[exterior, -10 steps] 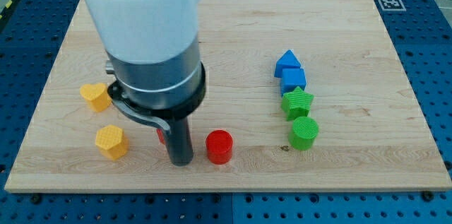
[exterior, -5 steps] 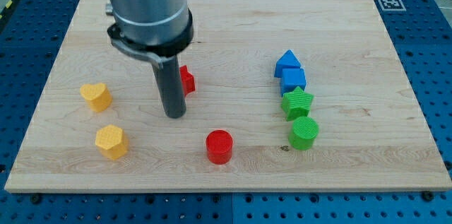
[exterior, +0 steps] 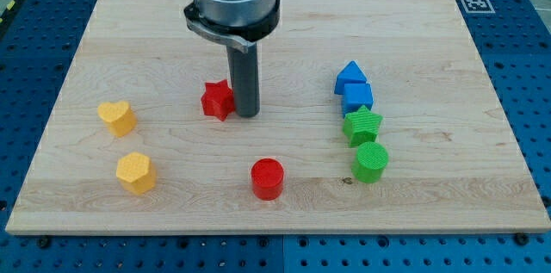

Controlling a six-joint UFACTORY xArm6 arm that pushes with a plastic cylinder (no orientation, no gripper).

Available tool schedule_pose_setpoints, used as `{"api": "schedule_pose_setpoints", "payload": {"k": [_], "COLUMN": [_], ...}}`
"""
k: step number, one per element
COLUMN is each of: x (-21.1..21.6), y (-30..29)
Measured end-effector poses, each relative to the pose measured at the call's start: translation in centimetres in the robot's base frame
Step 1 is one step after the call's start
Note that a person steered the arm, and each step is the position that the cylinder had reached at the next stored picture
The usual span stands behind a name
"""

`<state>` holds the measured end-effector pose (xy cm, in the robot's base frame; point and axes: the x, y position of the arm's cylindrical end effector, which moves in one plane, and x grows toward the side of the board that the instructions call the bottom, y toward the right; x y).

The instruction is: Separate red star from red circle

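Now the dark rod has swung across to the view's right of the red star block (exterior: 218, 99), my tip (exterior: 248, 114) just beside it. The red circle block (exterior: 267, 178) sits well apart on the wooden table (exterior: 284, 23), lower down. There's no hand to open or close.

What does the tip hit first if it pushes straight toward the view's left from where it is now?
The red star. My tip sits just on its right side in the view, close or touching, I cannot tell which. Further left there is only bare board until the yellow heart-like block, slightly lower, which may be missed.
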<state>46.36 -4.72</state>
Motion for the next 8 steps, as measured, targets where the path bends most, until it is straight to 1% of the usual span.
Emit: {"api": "schedule_pose_setpoints", "payload": {"k": [1, 2, 3, 4, 5, 6, 7, 8], "x": [-1.5, -1.4, 0.7, 1.3, -1.2, -4.6, -6.7, -5.9], "y": [-2.6, -4.2, -3.6, -6.3, -9.7, -12.3, -13.4, -12.0]}}
